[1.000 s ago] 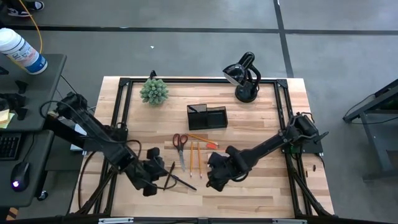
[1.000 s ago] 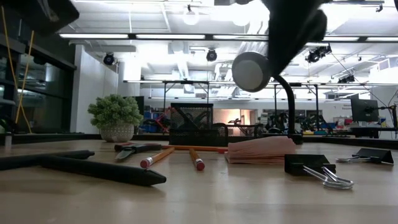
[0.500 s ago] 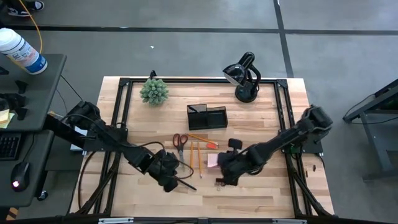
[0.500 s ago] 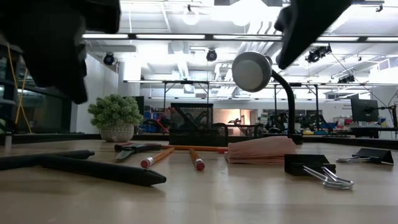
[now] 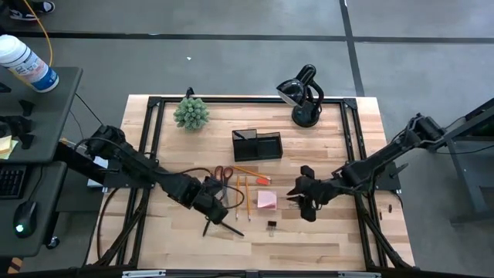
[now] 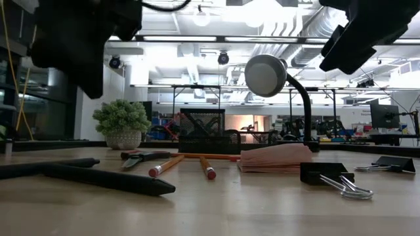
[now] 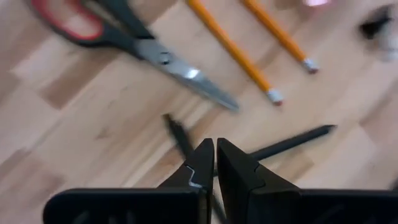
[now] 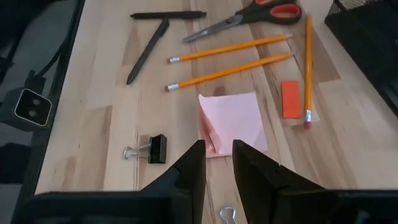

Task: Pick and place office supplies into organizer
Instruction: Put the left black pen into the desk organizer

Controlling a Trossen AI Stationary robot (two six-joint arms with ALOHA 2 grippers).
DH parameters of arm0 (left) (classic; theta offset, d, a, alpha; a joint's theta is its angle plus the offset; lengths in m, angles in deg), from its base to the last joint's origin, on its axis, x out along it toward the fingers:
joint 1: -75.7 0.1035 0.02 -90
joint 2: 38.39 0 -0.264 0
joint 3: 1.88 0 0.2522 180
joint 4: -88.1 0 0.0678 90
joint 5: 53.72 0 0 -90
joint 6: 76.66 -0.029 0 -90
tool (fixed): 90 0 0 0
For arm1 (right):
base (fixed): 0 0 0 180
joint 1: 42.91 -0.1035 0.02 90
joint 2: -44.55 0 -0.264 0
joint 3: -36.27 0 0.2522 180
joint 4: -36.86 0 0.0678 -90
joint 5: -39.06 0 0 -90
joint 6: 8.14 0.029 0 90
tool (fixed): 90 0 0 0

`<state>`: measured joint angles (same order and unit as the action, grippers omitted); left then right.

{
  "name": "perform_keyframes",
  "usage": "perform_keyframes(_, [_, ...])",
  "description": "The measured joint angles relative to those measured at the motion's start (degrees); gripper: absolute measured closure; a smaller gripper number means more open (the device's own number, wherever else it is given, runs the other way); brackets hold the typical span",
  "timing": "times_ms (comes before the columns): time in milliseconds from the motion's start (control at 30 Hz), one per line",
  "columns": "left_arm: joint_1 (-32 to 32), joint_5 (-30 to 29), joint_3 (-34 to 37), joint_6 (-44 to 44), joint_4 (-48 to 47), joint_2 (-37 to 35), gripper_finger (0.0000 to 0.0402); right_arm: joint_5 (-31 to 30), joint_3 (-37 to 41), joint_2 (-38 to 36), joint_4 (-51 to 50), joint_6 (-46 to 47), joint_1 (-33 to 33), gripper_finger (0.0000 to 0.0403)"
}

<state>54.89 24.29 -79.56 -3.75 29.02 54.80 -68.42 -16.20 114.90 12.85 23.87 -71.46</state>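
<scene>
Black left gripper (image 5: 210, 214) has its fingers pressed together, holding nothing, hanging above the two crossed black pens (image 5: 224, 223) directly under its tips. Just beyond the fingers lie the red-handled scissors (image 7: 130, 38), then two yellow pencils (image 7: 245, 53) side by side. Right gripper (image 5: 307, 202) hangs over a binder clip with a narrow gap between its fingers, nothing held. Beyond that clip is the pink sticky-note pad (image 8: 232, 121), with another black binder clip (image 8: 155, 149) just to one side on the table. Past the pad are the two pencils and an orange eraser (image 8: 290, 98) touching a third pencil (image 8: 307, 65), then the scissors and pens farther out. Black mesh organizer (image 5: 258, 144) sits well beyond both grippers, apart from all supplies, with the green plant (image 5: 191, 113) and desk lamp (image 5: 302, 94) behind it.
</scene>
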Motion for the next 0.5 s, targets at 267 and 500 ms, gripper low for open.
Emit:
perform_keyframes(267, [2.6, 6.4, -9.7, -1.3, -12.0, 8.0, 0.0392, -2.8, 0.6, -0.3, 3.0, -3.9, 0.0, 0.0329])
perform_keyframes(500, [4.3, 14.5, -13.5, 0.0, -12.4, 14.4, 0.0392, -3.6, 0.6, -0.2, 3.9, -4.0, 0.0, 0.0329])
